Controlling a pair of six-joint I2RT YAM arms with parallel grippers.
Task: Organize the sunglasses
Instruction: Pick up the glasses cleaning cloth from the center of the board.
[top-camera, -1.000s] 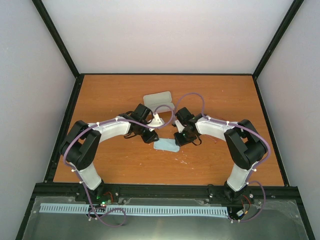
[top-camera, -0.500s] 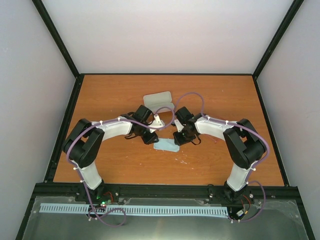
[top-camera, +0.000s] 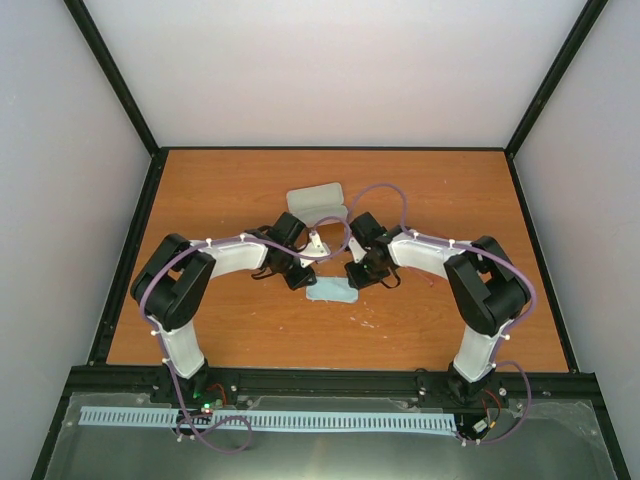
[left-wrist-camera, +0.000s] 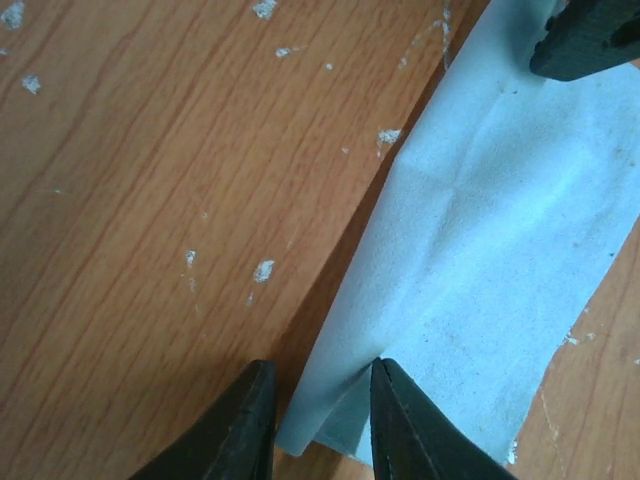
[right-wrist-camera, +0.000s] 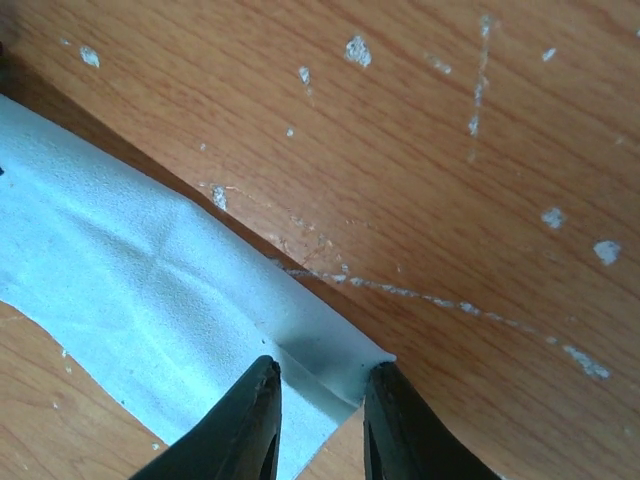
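Note:
The light blue cloth (top-camera: 332, 292) lies folded on the orange table between both grippers. My left gripper (top-camera: 305, 281) is down at its left end. In the left wrist view the jaws (left-wrist-camera: 318, 368) stand narrowly apart astride the cloth's (left-wrist-camera: 500, 250) raised folded edge, and the left finger is clear of it. My right gripper (top-camera: 353, 282) is at the right end. Its jaws (right-wrist-camera: 322, 365) are narrowly apart around the folded corner of the cloth (right-wrist-camera: 120, 260). The sunglasses do not show in any view.
The pale grey oblong case (top-camera: 316, 197) lies just beyond the grippers, towards the back. The right gripper's fingertip (left-wrist-camera: 590, 40) shows at the far end of the cloth in the left wrist view. The table surface (top-camera: 220, 190) is scuffed with white flecks.
Both arms have shifted slightly, the left elbow moving right. The grippers stay at the cloth's two ends, and the cloth has hardly moved.

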